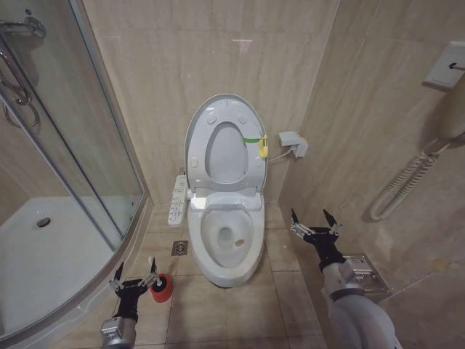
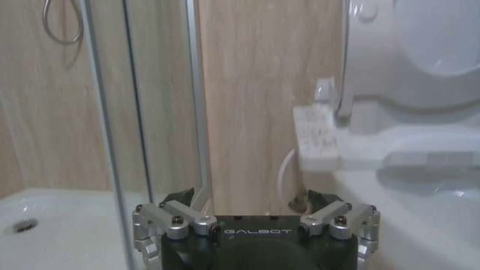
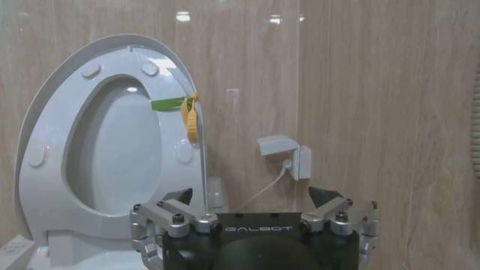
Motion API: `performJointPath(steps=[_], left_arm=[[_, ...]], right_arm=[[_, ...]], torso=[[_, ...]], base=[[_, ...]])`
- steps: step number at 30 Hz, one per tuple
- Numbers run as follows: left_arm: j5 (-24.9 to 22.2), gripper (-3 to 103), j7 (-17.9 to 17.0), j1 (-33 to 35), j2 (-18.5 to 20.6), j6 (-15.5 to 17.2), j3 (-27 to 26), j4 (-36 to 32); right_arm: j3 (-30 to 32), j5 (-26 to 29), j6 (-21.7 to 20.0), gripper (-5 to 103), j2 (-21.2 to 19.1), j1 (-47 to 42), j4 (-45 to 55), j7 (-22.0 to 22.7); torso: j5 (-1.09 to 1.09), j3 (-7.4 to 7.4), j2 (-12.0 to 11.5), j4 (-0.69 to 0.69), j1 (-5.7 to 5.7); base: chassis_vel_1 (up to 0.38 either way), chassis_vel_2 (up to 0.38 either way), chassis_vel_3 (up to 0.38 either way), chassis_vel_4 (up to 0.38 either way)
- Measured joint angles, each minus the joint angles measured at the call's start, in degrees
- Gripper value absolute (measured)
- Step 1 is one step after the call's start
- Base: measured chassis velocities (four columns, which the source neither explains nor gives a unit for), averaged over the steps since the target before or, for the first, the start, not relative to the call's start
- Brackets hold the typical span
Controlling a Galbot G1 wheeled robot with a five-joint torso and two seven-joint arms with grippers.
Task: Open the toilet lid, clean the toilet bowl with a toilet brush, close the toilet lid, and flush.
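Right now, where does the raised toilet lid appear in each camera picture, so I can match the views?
Head view: the toilet lid stands upright at the centre, against the wall.
Left wrist view: its lower part fills the upper right corner.
Right wrist view: it stands at left.
Shared landmark: the white button panel beside the bowl.

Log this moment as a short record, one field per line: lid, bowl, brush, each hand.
toilet lid: raised, standing upright against the back wall, green strap and yellow ring on its edge
toilet bowl: uncovered, button panel along its side
toilet brush: standing in its red holder on the floor beside the bowl
left hand: open, low, next to the brush holder, holding nothing
right hand: open, empty, in the air on the bowl's other side
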Motion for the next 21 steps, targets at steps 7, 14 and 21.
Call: performJointPath(steps=[7,14,21], left_arm=[[-0.2,99,1.1,-3.3,0.6,-2.2,0.1,7.4],[-0.3,97,1.7,-4.9,0.4,-2.8,0.7,8.8],[-0.2,97,1.8,-5.5,0.8,-2.8,0.7,8.8]], right_arm=[[0.0,0.0,0.0,100,0.0,0.0,0.0,0.0],[0.0,0.0,0.0,100,0.0,0.0,0.0,0.0],[0.0,0.0,0.0,100,0.0,0.0,0.0,0.0]], torso=[[0.0,0.0,0.0,0.0,0.0],[0.01,0.0,0.0,-0.01,0.0],[0.0,0.0,0.0,-0.01,0.0]], base=[[0.0,0.0,0.0,0.0],[0.0,0.0,0.0,0.0],[0.0,0.0,0.0,0.0]])
